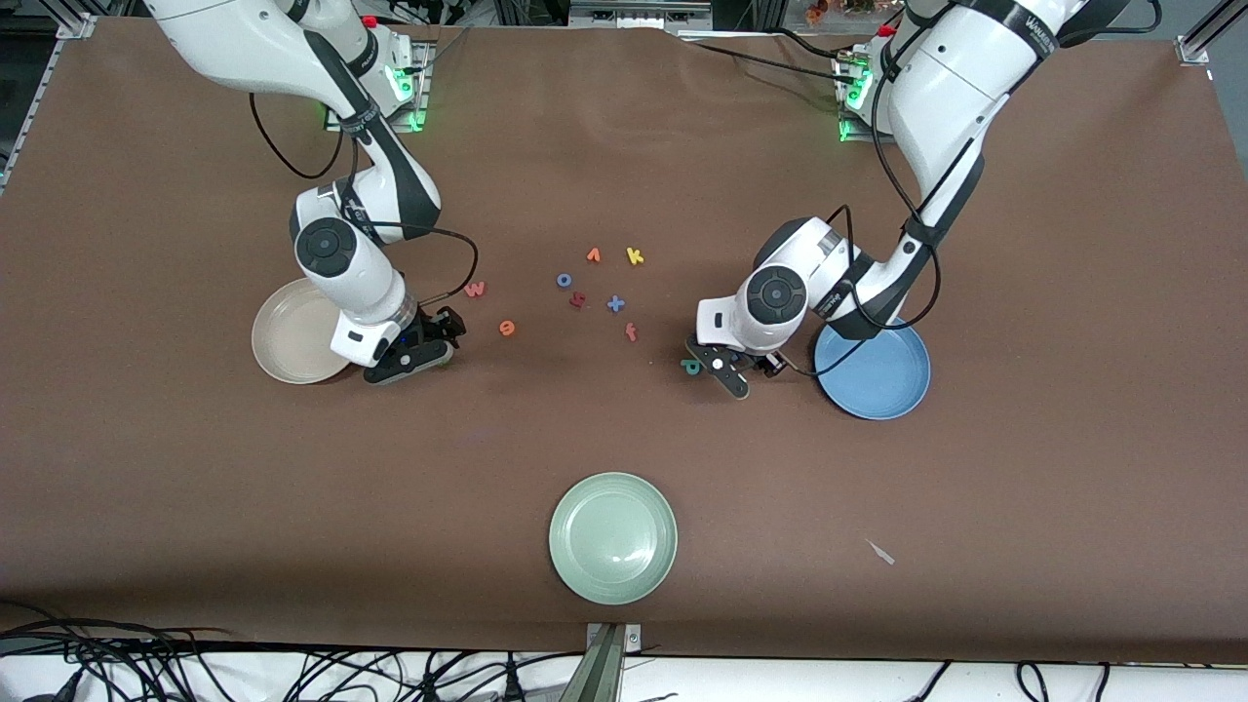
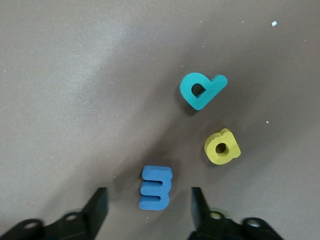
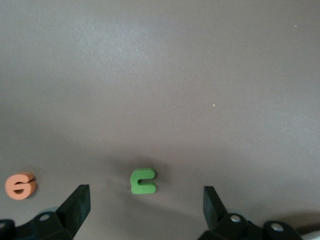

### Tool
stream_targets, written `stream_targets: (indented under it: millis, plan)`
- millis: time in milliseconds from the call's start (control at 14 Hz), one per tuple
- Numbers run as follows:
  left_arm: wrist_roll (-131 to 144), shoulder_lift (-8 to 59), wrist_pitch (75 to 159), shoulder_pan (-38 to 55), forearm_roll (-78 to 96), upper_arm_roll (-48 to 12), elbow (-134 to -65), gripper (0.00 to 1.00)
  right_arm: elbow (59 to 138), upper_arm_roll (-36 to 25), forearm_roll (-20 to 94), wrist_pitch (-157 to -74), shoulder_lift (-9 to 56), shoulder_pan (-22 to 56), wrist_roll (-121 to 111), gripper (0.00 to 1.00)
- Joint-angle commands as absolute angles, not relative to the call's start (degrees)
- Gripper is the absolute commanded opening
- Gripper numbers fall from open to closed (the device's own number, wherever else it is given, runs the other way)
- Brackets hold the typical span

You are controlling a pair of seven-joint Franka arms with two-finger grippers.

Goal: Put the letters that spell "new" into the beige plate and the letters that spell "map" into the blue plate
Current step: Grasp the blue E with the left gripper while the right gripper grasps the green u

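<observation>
Pick phase on both sides, nothing delivered yet: beige plate and blue plate both bare as far as visible.

Left hand low over the tabletop just beside the blue plate, toward the middle. Fingers straddling the blue m, gap on each side, not touching foam yet; partly spread, judged mid-close. Yellow a and teal p just beside the m; only the p shows in the front view, peeking out next to the hand.

Right hand low at the beige plate's edge, fingers spread wide around the green n, clear of it on both sides. Orange e near, toward the middle; red-pink w farther from the camera than the e.

Distractors clustered mid-table: yellow k, blue o, orange v-shape, dark red letter. Pale green plate nearest the camera, not part of the job.

Next, as a judgement: pinch the m, lift straight up, carry over the blue plate, drop. Same for the n: drop lower if needed, pinch, move over the beige plate. Thin foam, so a grip low at tabletop level is needed; watch the a sitting close to the left hand's one finger.
</observation>
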State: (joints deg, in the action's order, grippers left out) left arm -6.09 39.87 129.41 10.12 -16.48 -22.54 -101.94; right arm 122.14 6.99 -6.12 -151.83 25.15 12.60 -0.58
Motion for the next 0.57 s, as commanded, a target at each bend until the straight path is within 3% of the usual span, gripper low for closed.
stream_targets:
  millis: [0,142,356,499]
  plan:
    - [-6.3,39.8,130.2,10.5,-18.4,-22.5,-102.1,0.45,122.0,6.4,-7.6,-155.3,27.6,12.8,-1.4,1.0]
    - [-6.3,40.3,130.2,10.5,-18.4,-22.5,-102.1,0.31,121.6,6.5,-7.7,-155.0,28.2,12.8,-1.4,1.0]
    - [-6.3,40.3,130.2,10.5,-18.4,-22.5,-102.1,0.31,121.6,6.5,-7.7,-154.7,28.5,12.9,-1.4,0.95]
    - [-6.4,40.1,130.1,10.4,-18.4,-22.5,-102.0,0.05,121.6,6.5,-7.6,-154.8,29.4,12.8,-1.1,0.89]
